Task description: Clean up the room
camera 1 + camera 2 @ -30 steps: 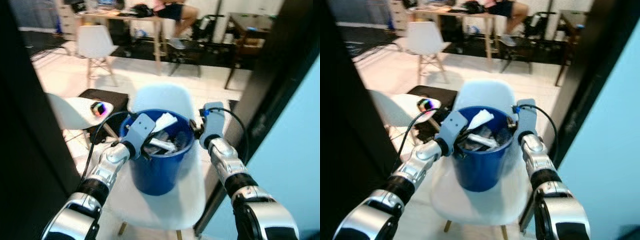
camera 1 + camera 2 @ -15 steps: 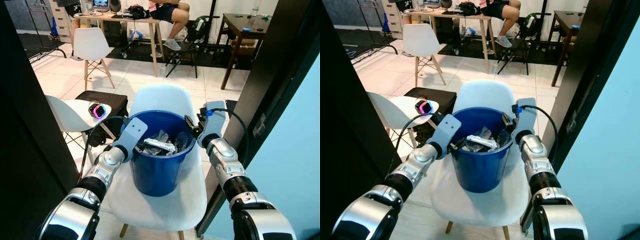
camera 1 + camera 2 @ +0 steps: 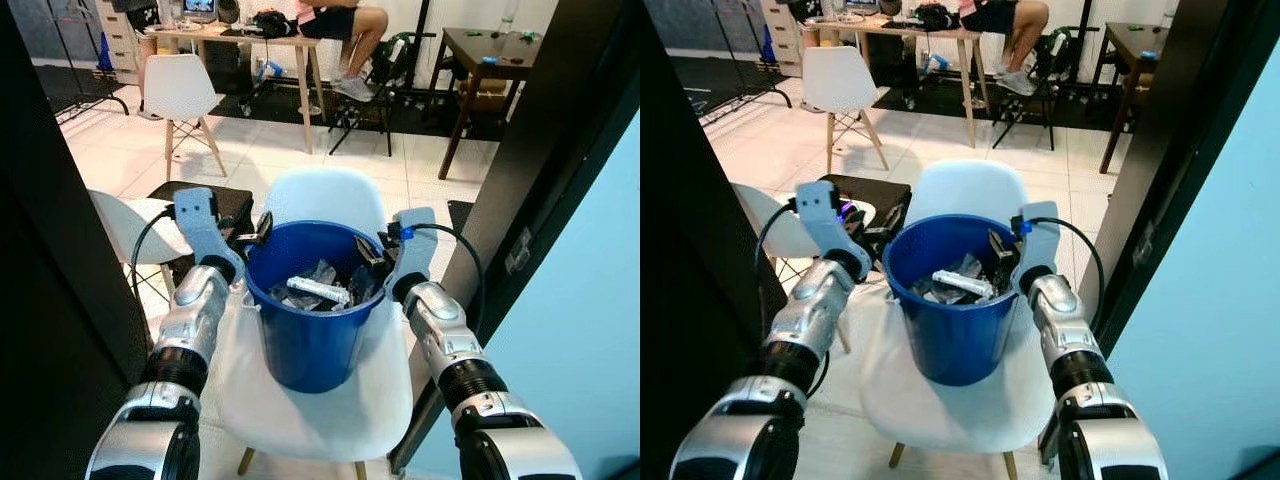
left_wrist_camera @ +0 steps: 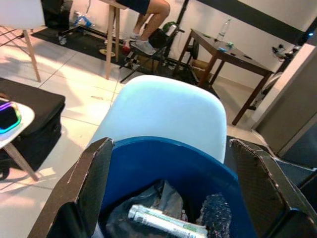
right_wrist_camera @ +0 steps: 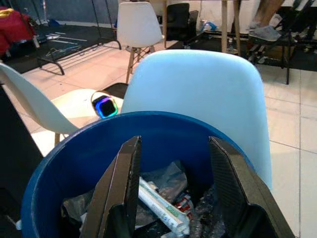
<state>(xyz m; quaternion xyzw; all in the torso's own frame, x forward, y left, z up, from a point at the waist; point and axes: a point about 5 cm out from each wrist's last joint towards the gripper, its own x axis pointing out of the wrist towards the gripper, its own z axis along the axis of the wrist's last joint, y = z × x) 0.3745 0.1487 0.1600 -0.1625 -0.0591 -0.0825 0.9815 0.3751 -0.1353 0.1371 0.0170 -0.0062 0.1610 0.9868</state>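
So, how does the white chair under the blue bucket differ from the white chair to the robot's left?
The chair under the bucket carries a blue bucket of rubbish on its seat; the left chair carries a small glowing gadget. The chair under the bucket faces the robot, its backrest behind the bucket; the left chair is turned sideways, its backrest toward the dark wall. Both are white shell chairs on wooden legs.

A bucket (image 3: 312,340) sits on a chair (image 3: 330,405); the left tool (image 3: 262,228) and right tool (image 3: 368,255) flank its rim.
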